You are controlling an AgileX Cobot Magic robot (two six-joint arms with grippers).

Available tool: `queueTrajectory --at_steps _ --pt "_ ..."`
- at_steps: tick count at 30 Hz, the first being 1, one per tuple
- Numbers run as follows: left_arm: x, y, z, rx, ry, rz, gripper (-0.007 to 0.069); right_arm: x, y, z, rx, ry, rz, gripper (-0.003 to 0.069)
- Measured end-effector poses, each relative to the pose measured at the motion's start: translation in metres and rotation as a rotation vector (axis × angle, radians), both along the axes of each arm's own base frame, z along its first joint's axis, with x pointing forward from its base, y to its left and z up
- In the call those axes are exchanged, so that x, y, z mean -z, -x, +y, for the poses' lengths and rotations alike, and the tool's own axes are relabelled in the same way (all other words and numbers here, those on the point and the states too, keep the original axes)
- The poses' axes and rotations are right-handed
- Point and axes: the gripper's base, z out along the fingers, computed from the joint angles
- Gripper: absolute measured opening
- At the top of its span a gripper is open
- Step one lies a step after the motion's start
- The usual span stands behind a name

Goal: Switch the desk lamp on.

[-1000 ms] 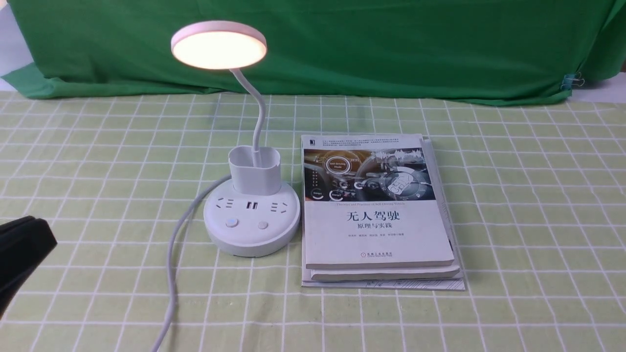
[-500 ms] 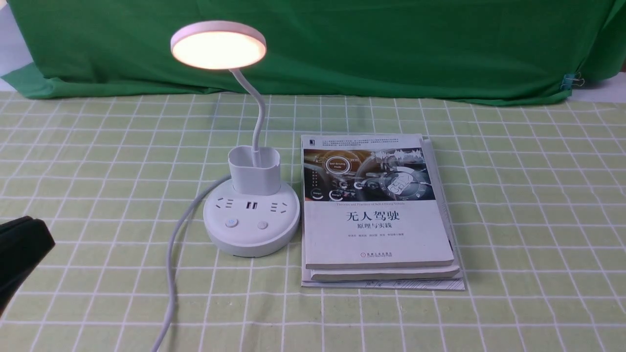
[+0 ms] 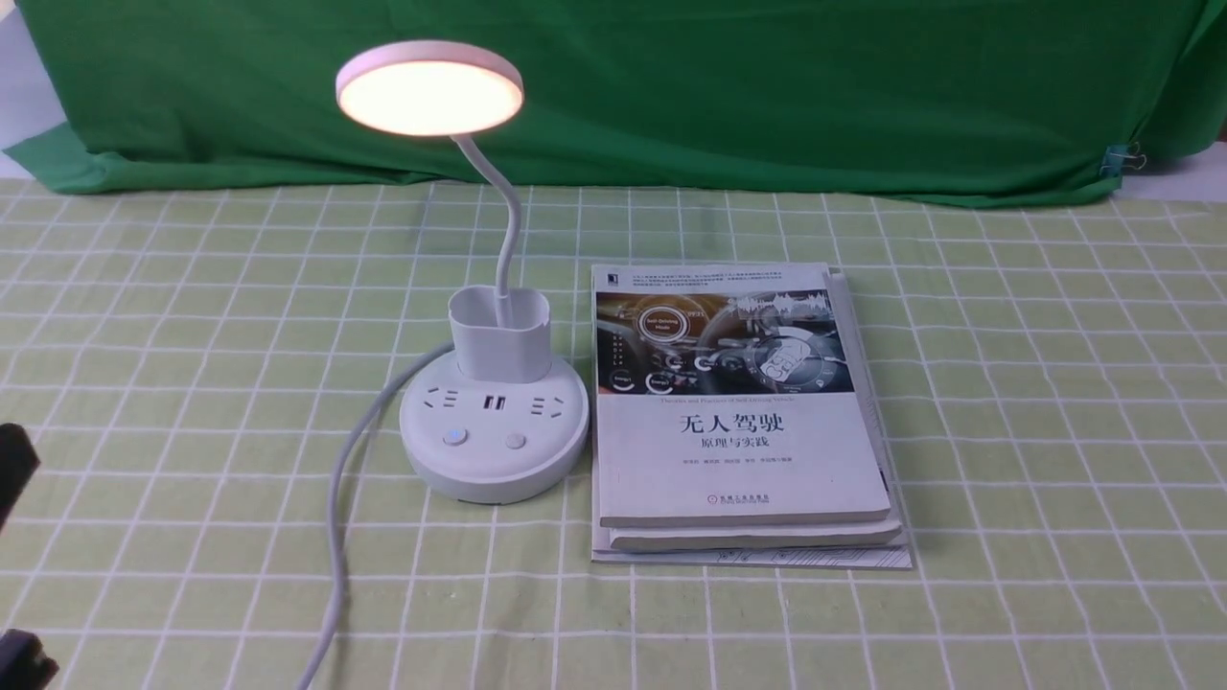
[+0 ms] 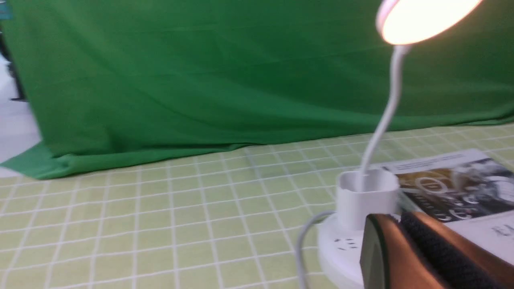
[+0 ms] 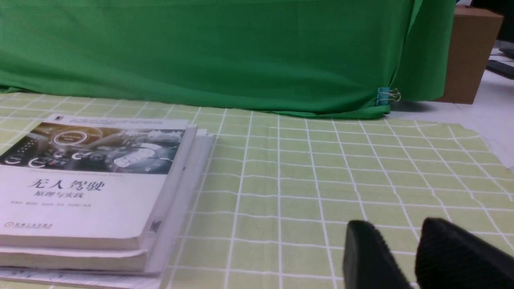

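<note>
Green-checked desk (image 3: 1007,383): desk lamp (image 3: 491,436) lit, standing just left of the book stack (image 3: 743,460).
Your left tool (image 3: 11,465) has withdrawn to the edge; closed, empty. Right tool (image 5: 417,257) slightly parted, empty. Task looks complete.

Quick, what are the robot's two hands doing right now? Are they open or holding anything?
Left tool: holds nothing; it is closed.
Right tool: slightly open, empty, over the checked tablecloth.
</note>
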Motion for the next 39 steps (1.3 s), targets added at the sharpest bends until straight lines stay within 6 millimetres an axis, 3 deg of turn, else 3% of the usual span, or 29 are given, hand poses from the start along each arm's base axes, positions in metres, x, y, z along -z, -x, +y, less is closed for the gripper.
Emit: queueTrajectory --at_steps 8,12,39 --pt "0.059 0.017 0.015 -0.228 0.012 -0.017 0.0019 0.000 0.000 0.000 0.000 0.000 0.001 0.0245" --pt "0.079 0.018 0.017 -0.268 0.021 0.083 0.0019 0.000 0.000 0.000 0.000 0.000 0.001 0.0245" --pt "0.081 0.018 0.017 -0.261 0.022 0.099 0.0019 0.000 0.000 0.000 0.000 0.000 0.001 0.0245"
